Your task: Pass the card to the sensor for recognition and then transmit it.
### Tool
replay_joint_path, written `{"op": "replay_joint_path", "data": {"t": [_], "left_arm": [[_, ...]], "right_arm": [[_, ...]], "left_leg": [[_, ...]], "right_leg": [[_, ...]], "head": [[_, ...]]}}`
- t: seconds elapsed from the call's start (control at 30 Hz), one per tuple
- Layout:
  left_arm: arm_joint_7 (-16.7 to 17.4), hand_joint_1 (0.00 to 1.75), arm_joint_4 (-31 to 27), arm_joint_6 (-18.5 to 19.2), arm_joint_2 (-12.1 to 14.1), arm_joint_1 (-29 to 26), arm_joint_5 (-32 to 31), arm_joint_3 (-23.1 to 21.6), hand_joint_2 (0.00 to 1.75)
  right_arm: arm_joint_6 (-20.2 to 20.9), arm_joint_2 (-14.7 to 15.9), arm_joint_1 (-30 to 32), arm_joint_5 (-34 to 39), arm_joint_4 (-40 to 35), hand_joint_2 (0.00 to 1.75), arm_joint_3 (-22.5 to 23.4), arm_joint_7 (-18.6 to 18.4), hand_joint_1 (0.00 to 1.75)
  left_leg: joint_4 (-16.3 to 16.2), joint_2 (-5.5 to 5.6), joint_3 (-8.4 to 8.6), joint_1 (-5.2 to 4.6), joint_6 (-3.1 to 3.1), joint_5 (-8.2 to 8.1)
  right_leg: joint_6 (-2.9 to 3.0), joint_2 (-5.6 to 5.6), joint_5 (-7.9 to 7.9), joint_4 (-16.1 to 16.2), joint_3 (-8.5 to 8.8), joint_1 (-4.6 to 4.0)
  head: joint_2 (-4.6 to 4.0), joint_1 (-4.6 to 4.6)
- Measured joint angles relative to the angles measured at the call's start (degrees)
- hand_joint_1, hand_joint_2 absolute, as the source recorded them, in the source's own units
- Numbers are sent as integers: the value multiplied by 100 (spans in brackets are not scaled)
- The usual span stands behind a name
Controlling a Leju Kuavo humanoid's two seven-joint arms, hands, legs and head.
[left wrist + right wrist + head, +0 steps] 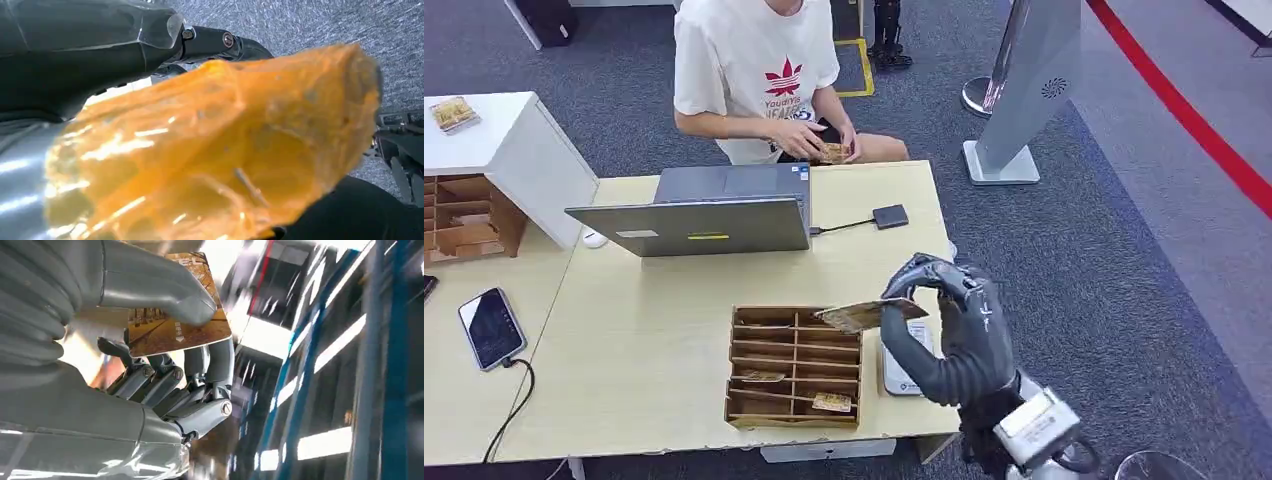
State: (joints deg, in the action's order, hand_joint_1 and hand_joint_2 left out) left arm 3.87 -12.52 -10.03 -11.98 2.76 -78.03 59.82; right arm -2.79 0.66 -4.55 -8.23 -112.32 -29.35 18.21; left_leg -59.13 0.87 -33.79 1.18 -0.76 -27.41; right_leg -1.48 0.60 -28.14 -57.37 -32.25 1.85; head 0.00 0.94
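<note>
**Me:** Card (864,316) first. From my head view it sits pinched in my right hand (949,330), thumb on one face and fingers on the other, lying nearly flat above the right edge of the tray (794,368), near the table's (644,340) front right corner.

**Partner:** And the sensor?

**Me:** I take it to be the white reader (904,372) lying just right of the tray, mostly under my hand. My judgement: lower the card flat over it, hold it steady, and keep the pinch near the card's edge so my fingers do not cover its face. Then it goes on to the person (759,75) seated at the far edge, behind the laptop (704,215).

**Partner:** Left wrist view?

**Me:** Blurred orange, shiny like plastic film, right against the lens, with dark robot parts and carpet behind. Whether my left hand is spread or curled, I cannot tell.

**Partner:** Right wrist view?

**Me:** My thumb (160,287) presses on the card's (175,332) printed face, darker fingers (207,362) behind it. The grip looks firm. The print is too small to read, one corner is cut off by my thumb, and the background is smeared.
</note>
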Motion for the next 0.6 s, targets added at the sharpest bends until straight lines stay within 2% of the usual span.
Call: {"op": "replay_joint_path", "data": {"t": [0.07,0.17,0.43,0.6], "left_arm": [[-17,0,0,-7,2,1,-15,0,0],[-30,0,0,-11,4,4,-17,0,0],[-41,0,0,-22,4,6,-24,2,0],[-41,0,0,-26,7,6,-48,2,0]], "right_arm": [[297,13,-17,397,46,175,26,48,175],[244,26,-34,154,129,175,50,68,175],[445,37,-57,351,262,175,55,22,175],[395,37,-145,154,354,175,52,0,175]], "left_leg": [[0,0,0,0,0,0],[0,0,0,0,0,0],[0,0,0,0,0,0],[0,0,0,0,0,0]], "right_leg": [[0,0,0,0,0,0],[0,0,0,0,1,0],[0,0,0,0,1,0],[0,0,0,0,1,0]], "head": [[0,0],[0,-2],[0,-2],[0,0]]}}
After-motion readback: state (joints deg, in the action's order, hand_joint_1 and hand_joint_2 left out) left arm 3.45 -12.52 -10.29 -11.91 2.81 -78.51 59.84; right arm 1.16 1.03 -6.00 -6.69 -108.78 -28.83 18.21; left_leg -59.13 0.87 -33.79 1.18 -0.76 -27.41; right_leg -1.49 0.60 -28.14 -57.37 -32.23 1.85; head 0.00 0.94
